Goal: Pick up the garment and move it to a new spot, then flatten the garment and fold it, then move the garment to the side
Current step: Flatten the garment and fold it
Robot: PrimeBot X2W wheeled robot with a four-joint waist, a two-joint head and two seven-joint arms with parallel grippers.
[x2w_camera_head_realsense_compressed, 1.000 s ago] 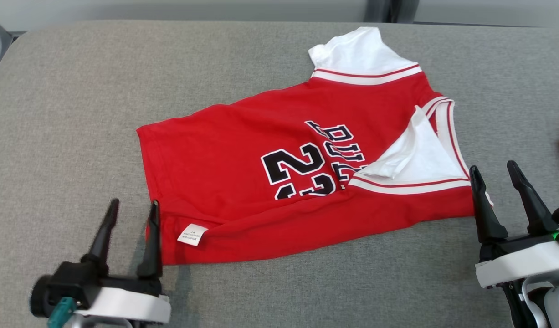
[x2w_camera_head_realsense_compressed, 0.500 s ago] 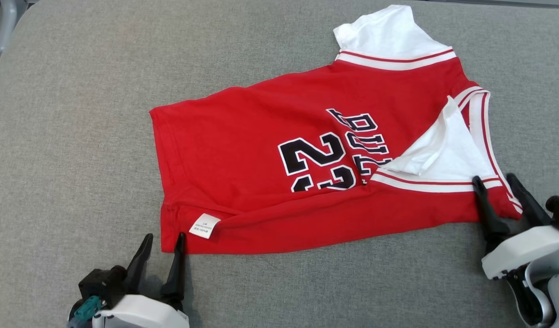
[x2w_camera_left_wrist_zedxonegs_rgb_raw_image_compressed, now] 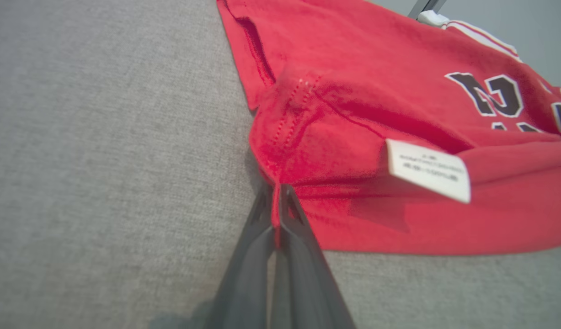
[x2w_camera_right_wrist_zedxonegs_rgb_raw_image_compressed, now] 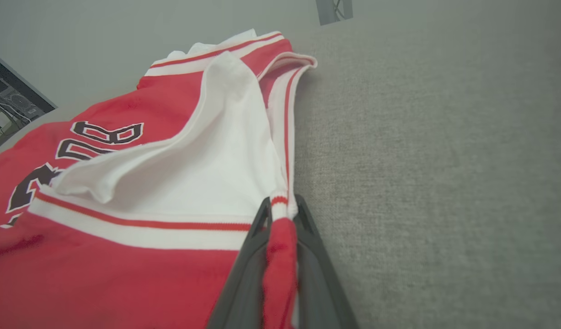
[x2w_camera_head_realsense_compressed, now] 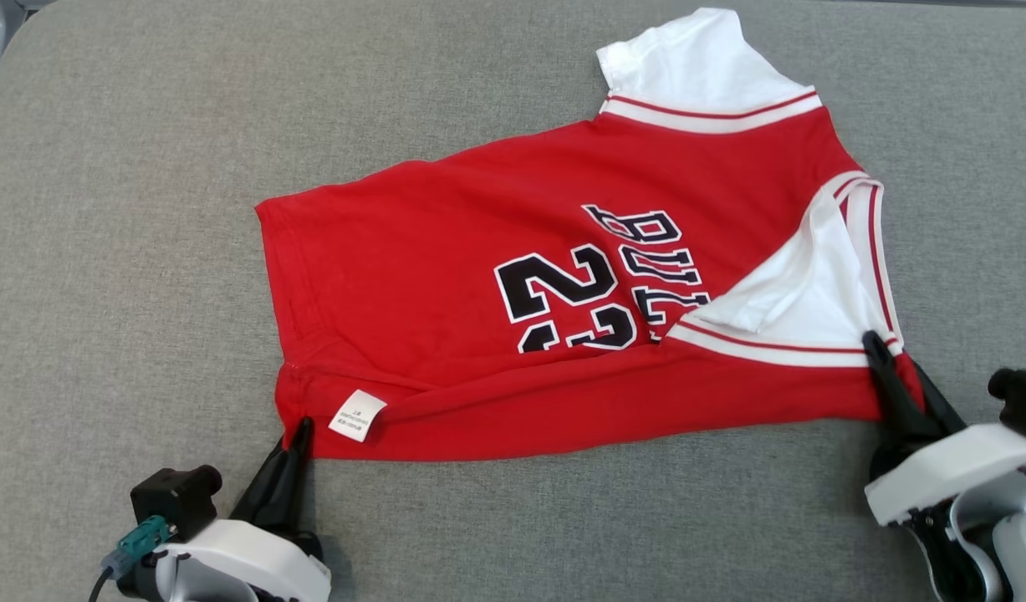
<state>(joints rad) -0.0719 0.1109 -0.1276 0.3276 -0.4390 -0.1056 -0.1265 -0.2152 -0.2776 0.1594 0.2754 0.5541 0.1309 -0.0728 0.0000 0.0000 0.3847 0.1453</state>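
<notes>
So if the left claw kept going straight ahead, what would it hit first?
The red jersey: the left gripper is shut on its hem corner, so going on would probably just bunch that cloth.

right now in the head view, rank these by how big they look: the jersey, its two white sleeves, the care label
1. jersey, by far the largest
2. near white sleeve and far white sleeve: about alike, and the near one sits closer to the camera, so not ranked
3. care label, the smallest
</notes>
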